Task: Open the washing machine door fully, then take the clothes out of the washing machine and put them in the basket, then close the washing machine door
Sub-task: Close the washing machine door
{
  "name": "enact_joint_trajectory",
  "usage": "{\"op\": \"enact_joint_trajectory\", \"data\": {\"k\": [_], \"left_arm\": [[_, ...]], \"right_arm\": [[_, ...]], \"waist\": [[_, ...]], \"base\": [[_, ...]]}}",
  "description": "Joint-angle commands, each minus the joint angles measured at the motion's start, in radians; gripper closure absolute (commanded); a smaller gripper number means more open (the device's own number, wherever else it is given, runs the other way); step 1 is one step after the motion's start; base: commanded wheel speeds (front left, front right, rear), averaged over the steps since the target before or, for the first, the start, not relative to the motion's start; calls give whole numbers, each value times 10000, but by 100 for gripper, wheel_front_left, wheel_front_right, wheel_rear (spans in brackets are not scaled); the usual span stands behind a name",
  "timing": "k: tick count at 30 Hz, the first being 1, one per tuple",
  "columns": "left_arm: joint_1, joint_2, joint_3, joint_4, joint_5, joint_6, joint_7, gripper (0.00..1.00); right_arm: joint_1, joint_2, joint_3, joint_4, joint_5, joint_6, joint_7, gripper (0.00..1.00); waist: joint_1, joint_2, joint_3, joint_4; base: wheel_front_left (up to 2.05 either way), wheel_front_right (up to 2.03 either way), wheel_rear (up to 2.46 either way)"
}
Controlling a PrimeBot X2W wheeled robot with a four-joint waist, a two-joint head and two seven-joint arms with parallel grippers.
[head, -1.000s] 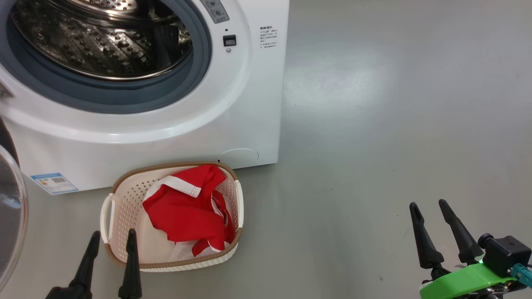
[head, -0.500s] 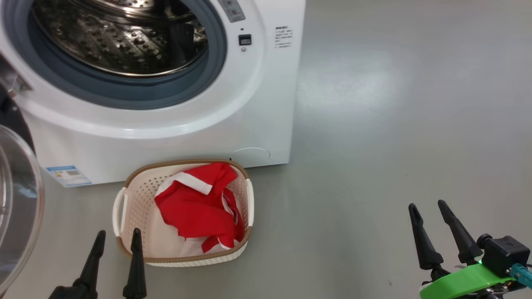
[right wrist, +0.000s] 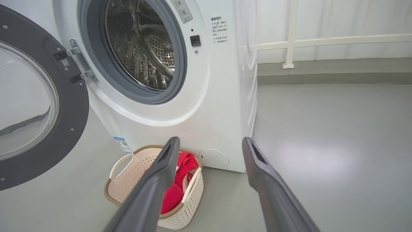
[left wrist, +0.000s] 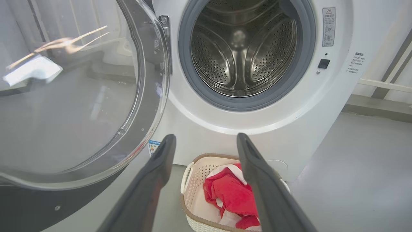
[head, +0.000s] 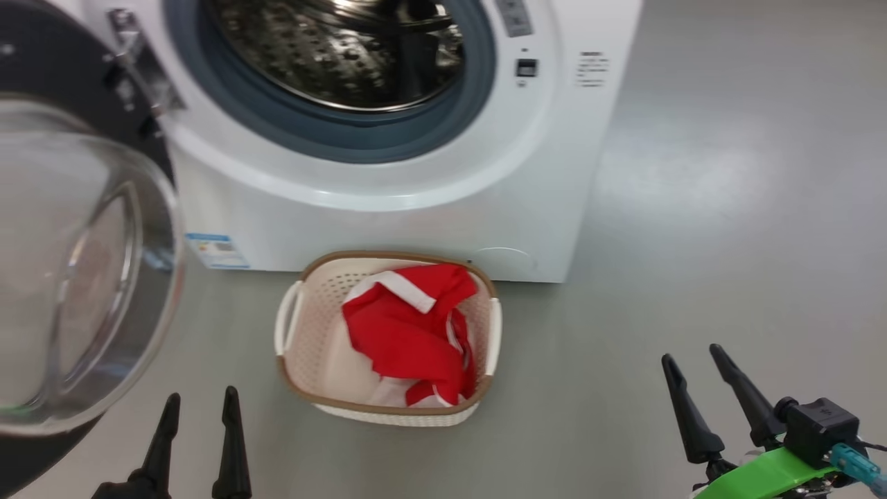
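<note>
At the lower left of the head view, the left gripper [head: 202,394] hangs over bare floor [head: 693,242] with its two dark fingers spread wide, holding nothing and touching nothing. At the lower right the right gripper [head: 690,352] is equally wide and empty, well apart from everything.

On the floor, just before the front foot of the washing machine [head: 388,222], stands the basket [head: 398,254]. Whether it touches the cabinet cannot be told. The clothes [head: 405,339] lie bunched inside it, red with a white band, heaped toward its right wall.

The washing machine door [head: 83,263] is swung out to the left on its hinge, and its lower rim reaches down near the left gripper's fingers without meeting them. To the right of the machine and basket the grey floor runs open to the frame's edge.

From the left wrist, the left gripper [left wrist: 206,137] frames the basket [left wrist: 188,167]. That view looks straight into the drum [left wrist: 239,48], showing perforated steel and ribs ringed by the grey gasket [left wrist: 248,103].

From the right wrist, the right gripper [right wrist: 210,139] points at the machine's lower right corner. That view gives the hinge [right wrist: 79,64], the door's black inner face [right wrist: 74,106] and a white railing [right wrist: 322,42] along the far wall.
</note>
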Motion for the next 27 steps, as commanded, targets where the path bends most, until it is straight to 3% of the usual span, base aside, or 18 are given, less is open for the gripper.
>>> {"op": "enact_joint_trajectory", "data": {"k": [1, 7, 17, 27], "left_arm": [[-21, 74, 257, -239, -118, 95, -51, 0], [272, 74, -21, -206, -441, 371, -51, 0], [669, 74, -220, -164, -530, 539, -51, 0], [1028, 74, -68, -497, -713, 736, -51, 0]], "right_arm": [[-222, -228, 305, -187, -56, 65, -63, 0], [-220, -437, 892, -92, 49, 65, -63, 0], [-201, -388, 1484, 49, 149, 65, -63, 0], [-613, -372, 2219, 288, 288, 65, -63, 0]], "waist": [[-1, 0, -149, 965], [-1, 0, -398, 2340], [-1, 0, -896, 3710], [-1, 0, -895, 3988]], "base": [[0, 0, 0], [0, 0, 0], [0, 0, 0], [0, 0, 0]]}}
